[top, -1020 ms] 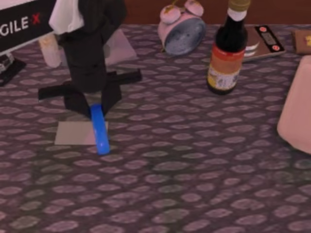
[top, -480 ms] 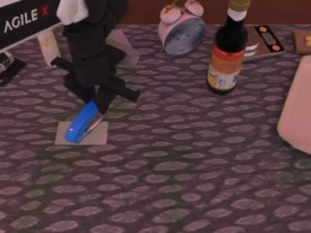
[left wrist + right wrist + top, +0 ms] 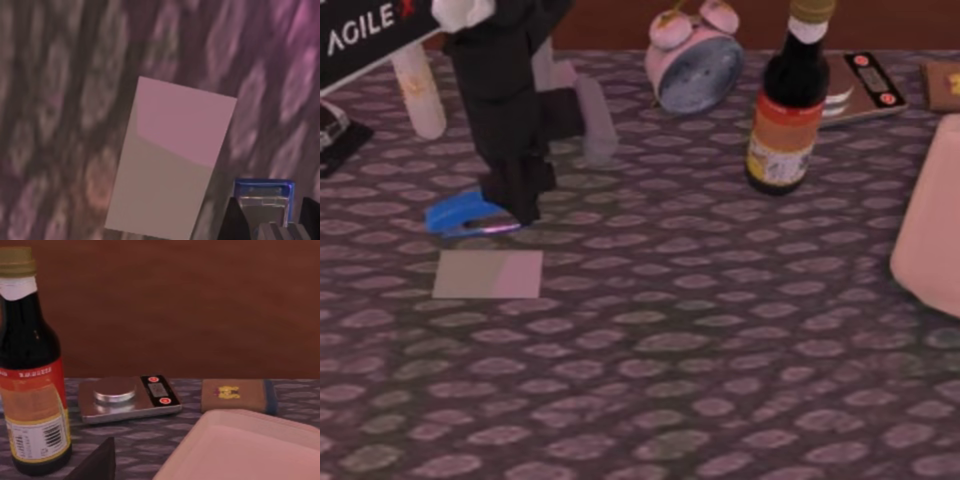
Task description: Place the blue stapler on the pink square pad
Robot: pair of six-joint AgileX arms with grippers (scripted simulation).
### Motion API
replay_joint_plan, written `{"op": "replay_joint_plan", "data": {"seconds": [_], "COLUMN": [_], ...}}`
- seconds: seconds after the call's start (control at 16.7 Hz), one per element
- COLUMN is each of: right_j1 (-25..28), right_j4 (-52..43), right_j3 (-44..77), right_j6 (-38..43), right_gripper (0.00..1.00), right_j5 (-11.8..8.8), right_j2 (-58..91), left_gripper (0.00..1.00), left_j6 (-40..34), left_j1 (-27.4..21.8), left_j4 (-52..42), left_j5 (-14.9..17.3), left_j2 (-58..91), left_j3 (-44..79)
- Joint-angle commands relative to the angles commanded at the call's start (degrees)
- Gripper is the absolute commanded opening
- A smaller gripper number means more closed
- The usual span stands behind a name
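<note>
The small bright blue stapler (image 3: 463, 213) is clamped in the left gripper (image 3: 510, 205), carried above the table just beyond the thin pale pink square pad's (image 3: 487, 274) far edge, apparently not over it. Pickup is done; lowering onto the pad remains. Its long axis runs roughly left-right, free end pointing toward the table's left.
</note>
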Motion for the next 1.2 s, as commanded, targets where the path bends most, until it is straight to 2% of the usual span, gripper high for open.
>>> {"op": "replay_joint_plan", "data": {"seconds": [0.12,0.3,0.78,1.2], "right_j1": [0.0,0.0,0.0,0.0], "right_j4": [0.0,0.0,0.0,0.0], "right_j3": [0.0,0.0,0.0,0.0], "right_j6": [0.0,0.0,0.0,0.0], "right_gripper": [1.00,1.00,1.00,1.00], "right_j5": [0.0,0.0,0.0,0.0], "right_j2": [0.0,0.0,0.0,0.0], "left_gripper": [0.00,0.00,0.00,0.00], "left_j6": [6.8,12.4,13.3,15.2], "left_j1": [0.3,0.7,0.5,2.8], "left_j4": [0.2,0.6,1.6,17.2], "left_j5": [0.2,0.4,0.4,0.5], "left_j2": [-0.4,-1.1,-0.9,1.3], "left_j3": [0.7,1.4,0.5,-12.6]}}
